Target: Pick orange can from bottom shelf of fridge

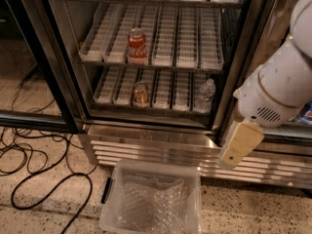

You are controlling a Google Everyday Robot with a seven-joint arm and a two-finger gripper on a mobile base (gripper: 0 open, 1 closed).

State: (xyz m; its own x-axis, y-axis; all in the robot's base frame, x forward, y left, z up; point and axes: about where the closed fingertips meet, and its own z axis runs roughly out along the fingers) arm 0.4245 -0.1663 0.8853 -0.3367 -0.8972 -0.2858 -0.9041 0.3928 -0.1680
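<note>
Jaws, state unclear, hang at right before fridge (146,136); bottom shelf (168,89) holds one orange can (141,94), one bottle (204,95).

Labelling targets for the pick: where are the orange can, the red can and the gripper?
orange can (141,94): camera view, on its amber side wall.
red can (137,45): camera view, middle of its label.
gripper (231,155): camera view, on its tan lower end, low and far right of both cans.
</note>
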